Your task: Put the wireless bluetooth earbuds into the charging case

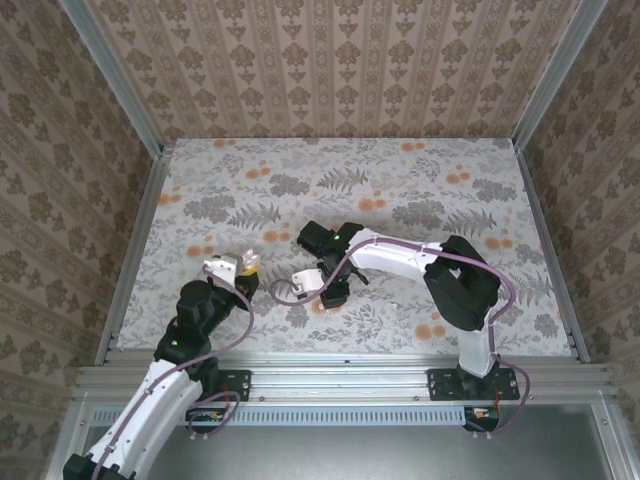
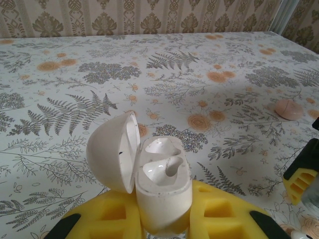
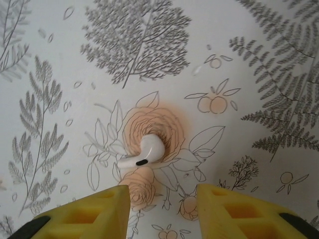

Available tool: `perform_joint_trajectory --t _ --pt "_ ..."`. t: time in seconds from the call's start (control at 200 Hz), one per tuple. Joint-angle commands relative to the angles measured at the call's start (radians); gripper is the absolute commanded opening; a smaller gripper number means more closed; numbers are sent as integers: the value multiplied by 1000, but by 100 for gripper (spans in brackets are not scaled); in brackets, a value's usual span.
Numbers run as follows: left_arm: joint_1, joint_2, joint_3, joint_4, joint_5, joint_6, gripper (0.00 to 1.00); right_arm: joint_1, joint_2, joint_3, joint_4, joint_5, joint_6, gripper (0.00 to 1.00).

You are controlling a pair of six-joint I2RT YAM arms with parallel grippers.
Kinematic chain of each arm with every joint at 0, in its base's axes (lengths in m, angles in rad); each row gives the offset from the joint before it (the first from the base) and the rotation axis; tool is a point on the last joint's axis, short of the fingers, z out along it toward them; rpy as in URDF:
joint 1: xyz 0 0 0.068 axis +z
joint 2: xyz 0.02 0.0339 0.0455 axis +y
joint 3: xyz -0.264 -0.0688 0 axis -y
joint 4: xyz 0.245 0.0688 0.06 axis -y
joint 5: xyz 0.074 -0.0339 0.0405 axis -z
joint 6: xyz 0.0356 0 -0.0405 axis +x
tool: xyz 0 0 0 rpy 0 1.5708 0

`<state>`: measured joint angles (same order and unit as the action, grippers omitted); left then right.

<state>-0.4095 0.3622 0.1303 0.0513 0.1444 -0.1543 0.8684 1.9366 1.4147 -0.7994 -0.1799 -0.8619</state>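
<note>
- Holding the charging case (image 2: 162, 174) upright with its lid open and both wells apparently empty, the left gripper (image 2: 164, 219) has its jaws clamped on the case body.
- Right of the case, the right gripper (image 3: 162, 194) hovers with jaws apart, just short of an earbud (image 3: 142, 154) lying loose on the worktop (image 3: 249, 74).
- Risk: an off-centre pinch could squirt the smooth earbud away.

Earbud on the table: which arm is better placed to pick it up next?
Right. Its open gripper hangs just over the earbud, fingers apart, with the earbud ahead of the gap. The left gripper is shut on the open charging case, so it is occupied.
</note>
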Motion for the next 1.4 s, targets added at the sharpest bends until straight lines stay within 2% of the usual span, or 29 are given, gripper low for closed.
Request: perform_joint_trajectory --t 0.0,0.31,0.455,0.795,1.395 --pt "9 -13 9 1 -13 -16 0 -5 -41 -9 33 -28 257 41" --pt "12 -13 39 -67 -72 -27 0 -10 -135 -36 27 14 917 44" --pt "13 -13 50 -84 -79 -28 0 -1 -92 5 -56 54 1077 44" --pt "17 -12 48 -84 -80 -33 0 14 3 69 -111 108 1168 44" --pt "23 -16 49 -91 -79 -33 0 57 156 181 -201 103 1142 42"
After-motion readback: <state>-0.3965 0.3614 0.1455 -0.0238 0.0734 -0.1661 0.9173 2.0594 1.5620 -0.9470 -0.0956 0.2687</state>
